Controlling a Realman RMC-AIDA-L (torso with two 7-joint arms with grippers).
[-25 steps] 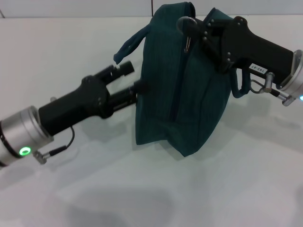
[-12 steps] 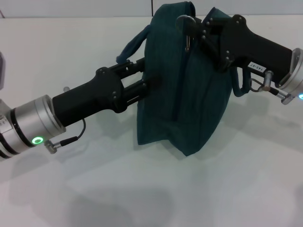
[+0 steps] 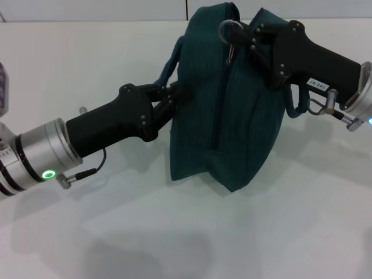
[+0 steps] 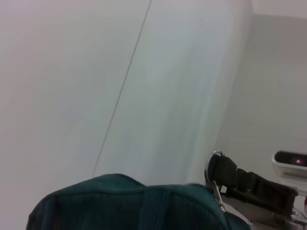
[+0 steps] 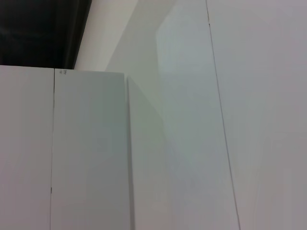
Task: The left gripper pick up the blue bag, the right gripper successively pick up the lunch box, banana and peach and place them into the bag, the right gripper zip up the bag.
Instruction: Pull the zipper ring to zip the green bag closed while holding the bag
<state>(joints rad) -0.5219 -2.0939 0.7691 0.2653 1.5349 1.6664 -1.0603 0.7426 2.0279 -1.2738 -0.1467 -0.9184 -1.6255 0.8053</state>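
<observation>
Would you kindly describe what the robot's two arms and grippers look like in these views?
Both are matte black with small screws and silver cylindrical wrists. The left gripper has a green light on its wrist and a thin black cable looping beneath. The right gripper carries a small white label with printed characters and a thin cable near the wrist.

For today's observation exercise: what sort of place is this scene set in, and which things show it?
Probably a robot lab bench or test station: a bare white table, plain white wall panels, and two black grippers, left and right, working one blue bag.
</observation>
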